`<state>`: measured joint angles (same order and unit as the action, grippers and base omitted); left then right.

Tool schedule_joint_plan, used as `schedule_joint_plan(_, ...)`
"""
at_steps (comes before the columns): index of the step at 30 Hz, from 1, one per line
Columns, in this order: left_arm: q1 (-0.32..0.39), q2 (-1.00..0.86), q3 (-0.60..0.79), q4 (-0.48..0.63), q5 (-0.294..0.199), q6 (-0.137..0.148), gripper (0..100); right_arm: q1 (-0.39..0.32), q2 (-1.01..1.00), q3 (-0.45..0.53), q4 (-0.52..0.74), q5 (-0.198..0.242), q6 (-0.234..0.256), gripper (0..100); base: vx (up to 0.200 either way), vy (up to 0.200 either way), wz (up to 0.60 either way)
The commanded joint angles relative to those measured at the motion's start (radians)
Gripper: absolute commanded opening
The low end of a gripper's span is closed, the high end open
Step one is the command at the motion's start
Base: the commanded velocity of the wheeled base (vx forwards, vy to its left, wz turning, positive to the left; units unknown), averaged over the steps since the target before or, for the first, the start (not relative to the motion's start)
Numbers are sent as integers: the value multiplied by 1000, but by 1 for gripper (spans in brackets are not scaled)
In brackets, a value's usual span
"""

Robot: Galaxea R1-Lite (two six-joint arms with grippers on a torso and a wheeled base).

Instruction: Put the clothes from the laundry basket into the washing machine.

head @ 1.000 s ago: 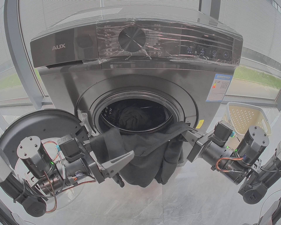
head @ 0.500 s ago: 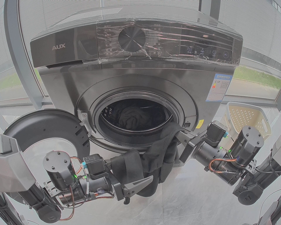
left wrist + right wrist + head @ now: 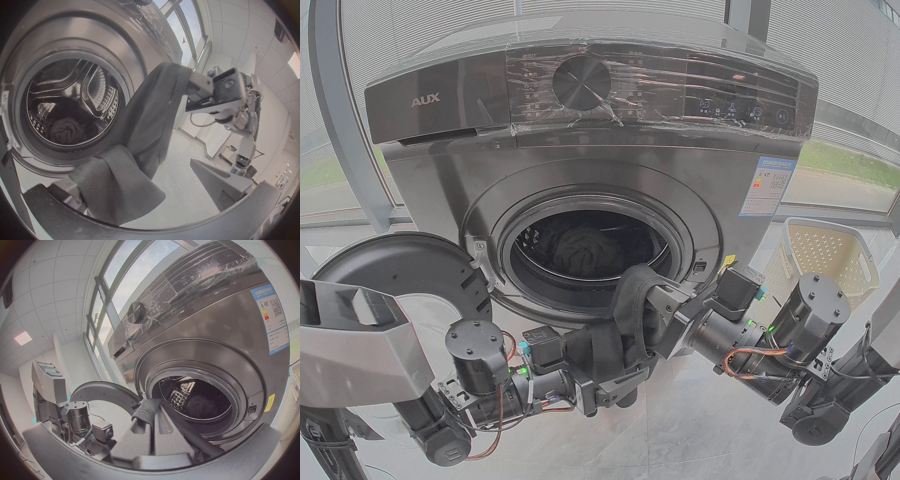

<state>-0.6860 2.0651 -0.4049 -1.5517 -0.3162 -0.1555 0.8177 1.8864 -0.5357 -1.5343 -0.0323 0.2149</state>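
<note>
Head view is showing the right gripper [image 3: 651,294] with its grey, wedge-shaped jaws pressed together, pinching a ribbed hem of the dark garment [image 3: 628,312] just near of the drum opening's lower right rim. The left gripper [image 3: 128,175] is keeping its jaws spread wide. One angular plastic jaw is standing bare, while the other is lying under a fold of the same cloth, which has a fine, mesh-like knit. The garment is hanging as a soft, narrow, bunched strip between the two grippers, in front of the washing machine [image 3: 594,169] and not inside it.

Beyond the cloth, the round drum [image 3: 72,100] is gleaming with ribbed, perforated steel. A crumpled dark bundle [image 3: 581,250] is lying on its bottom. The machine's front is smooth brushed grey metal, and wrinkled clear film is covering its control panel. Its circular door [image 3: 394,262] is standing swung open at the left. A pale, perforated plastic laundry basket [image 3: 825,250] is sitting at the right beside the machine, on the glossy marble-patterned floor [image 3: 687,431].

Compared with a second ago, the left gripper is sitting lower and further right, closer to the right one. The right gripper is now further left, nearer the opening's middle. The garment, then spread wide across the lower rim, is now gathered into a tighter bunch.
</note>
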Motion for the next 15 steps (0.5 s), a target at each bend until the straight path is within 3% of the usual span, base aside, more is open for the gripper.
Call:
schedule_joint_plan(1,9,89,-60,-1,5,2,100,11,19,-4,-3,0,0,0,0,0,0)
schedule_joint_plan(5,39,162,-130,-1,32,53,100,11,20,-4,-6,-1,0,0,0,0,0)
schedule_joint_plan(6,39,162,-130,-1,32,53,100,11,20,-4,-6,-1,0,0,0,0,0)
schedule_joint_plan(8,59,204,-173,-1,46,90,100,12,19,0,-6,-9,0,0,0,0,0)
schedule_joint_plan(15,66,260,-229,-4,80,100,100,18,17,7,-4,-34,0,0,0,0,0)
